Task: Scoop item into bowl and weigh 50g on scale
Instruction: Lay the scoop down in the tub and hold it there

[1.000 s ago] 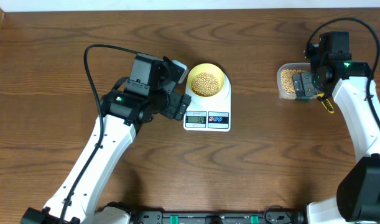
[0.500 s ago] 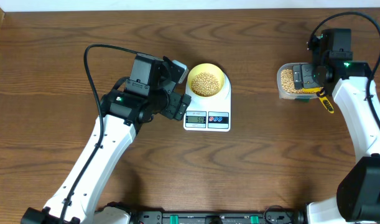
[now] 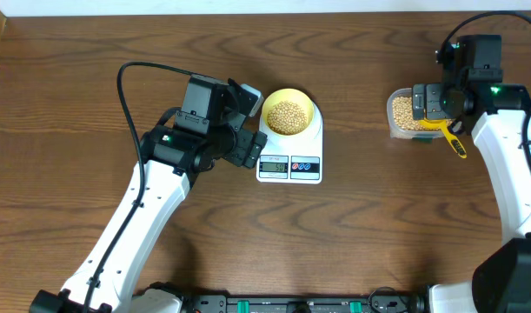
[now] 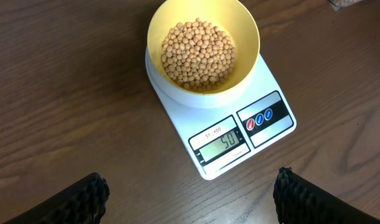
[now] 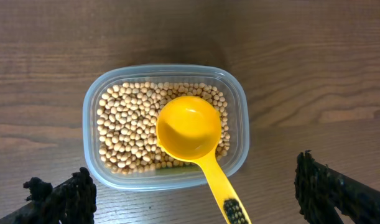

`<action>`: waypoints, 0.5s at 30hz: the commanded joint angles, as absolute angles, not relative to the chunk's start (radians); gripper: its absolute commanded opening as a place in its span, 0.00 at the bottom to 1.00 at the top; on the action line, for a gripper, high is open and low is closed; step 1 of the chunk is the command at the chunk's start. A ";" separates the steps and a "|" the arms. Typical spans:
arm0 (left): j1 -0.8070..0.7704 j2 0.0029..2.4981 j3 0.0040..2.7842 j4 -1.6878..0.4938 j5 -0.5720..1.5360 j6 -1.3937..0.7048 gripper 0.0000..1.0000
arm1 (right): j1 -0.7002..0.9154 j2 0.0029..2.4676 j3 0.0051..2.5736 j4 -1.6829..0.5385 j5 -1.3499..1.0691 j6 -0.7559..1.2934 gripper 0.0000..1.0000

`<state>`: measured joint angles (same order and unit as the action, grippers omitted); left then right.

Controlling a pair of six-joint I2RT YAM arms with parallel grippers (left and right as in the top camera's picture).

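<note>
Left hand [image 4: 193,202]: held wide open, nothing grasped. The pale yellow round bowl [image 4: 247,43] of small tan beans [image 4: 199,53] was seated on the white rectangular digital scale [image 4: 196,127] just ahead of it. The display appeared to read fifty.

Right hand [image 5: 202,199]: spread fully, empty. The yellow long-handled scoop [image 5: 188,127] was left lying in the clear plastic tub [image 5: 239,124] beneath it.

The reading was judged best confirmed with both hands kept off the scale.

Since a second earlier, only the right hand had risen a little, still over the tub.

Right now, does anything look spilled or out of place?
Nothing stands out. The beans sit inside the bowl on the scale, the empty scoop rests in the tub, and no strays on the table.
</note>
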<state>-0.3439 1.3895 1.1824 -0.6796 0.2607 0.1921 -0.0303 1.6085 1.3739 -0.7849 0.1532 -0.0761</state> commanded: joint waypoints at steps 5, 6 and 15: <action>-0.340 1.388 1.180 -0.679 0.269 0.209 0.87 | -0.027 1.588 1.394 -0.785 0.150 -0.057 0.99; -0.340 1.388 1.180 -0.679 0.269 0.209 0.87 | -0.026 1.588 1.394 -0.785 0.150 -0.057 0.99; -0.340 1.388 1.180 -0.679 0.269 0.209 0.87 | -0.026 1.590 1.394 -0.782 0.150 -0.057 0.99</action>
<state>-0.3439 1.3895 1.1824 -0.6792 0.2607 0.1925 -0.0303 1.6032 1.3739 -0.7849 0.1532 -0.0753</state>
